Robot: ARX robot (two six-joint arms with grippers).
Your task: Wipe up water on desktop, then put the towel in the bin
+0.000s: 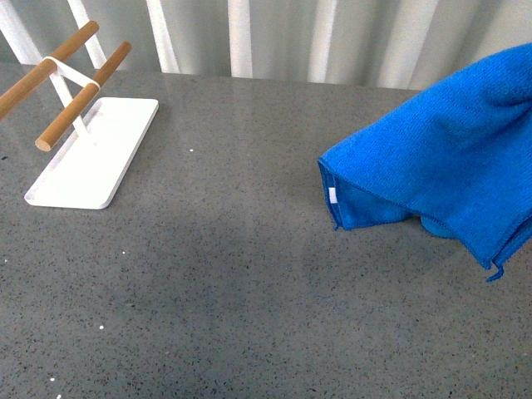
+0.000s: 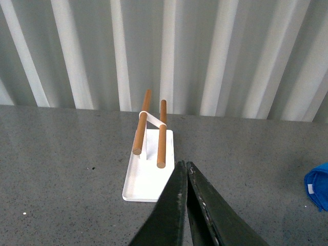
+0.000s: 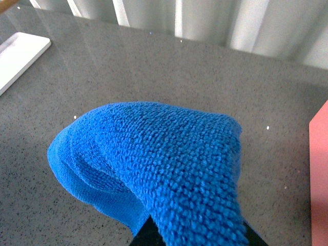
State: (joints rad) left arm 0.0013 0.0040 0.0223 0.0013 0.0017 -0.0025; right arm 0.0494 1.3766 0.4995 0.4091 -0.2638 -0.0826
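The desktop point(image 1: 249, 316) lies below my right gripper point(image 3: 148, 236). Its jaws are buried under the towel point(image 1: 449, 158), and since the cloth hangs clear of the surface I judge them clenched on it, with the bin point(image 3: 320, 179) near them, off to one side. Expect the towel to be light, soft and limp, heavier where wet, so the hold belongs on a bunched fold, not the thin hem. My left gripper point(image 2: 184, 171) is pressed together on nothing, well apart from the towel.
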